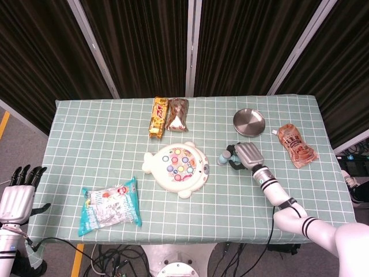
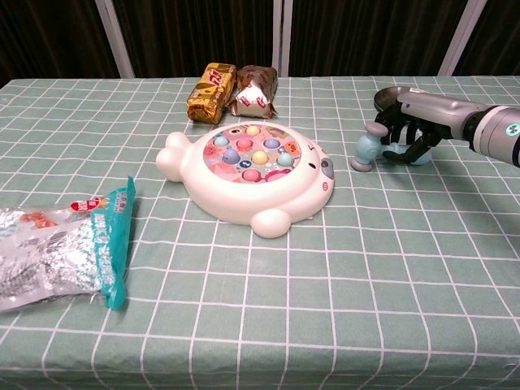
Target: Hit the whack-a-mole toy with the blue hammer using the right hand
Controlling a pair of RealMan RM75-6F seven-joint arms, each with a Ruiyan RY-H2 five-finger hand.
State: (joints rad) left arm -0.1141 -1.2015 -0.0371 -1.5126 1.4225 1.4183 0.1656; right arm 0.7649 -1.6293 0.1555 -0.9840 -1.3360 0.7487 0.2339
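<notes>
Being gripped by the right hand [image 2: 410, 134], fingers curled around its handle, the blue hammer [image 2: 367, 151], head resting on the tablecloth, whack-a-mole toy [image 2: 252, 176] lying to the hand's left, left hand [image 1: 18, 195] hanging open off the table.

Robot body, head and chest views.
The right hand [image 1: 247, 154] is showing a flat silver-grey back plate with black fingers [image 2: 404, 136] beneath it; its wrist is carrying a small green-lit ring, and the white, rounded right arm [image 1: 300, 220] is wearing black bands (two near the elbow). The left hand [image 1: 15, 196] is showing a pale grey back, black fingers and a white forearm.
</notes>
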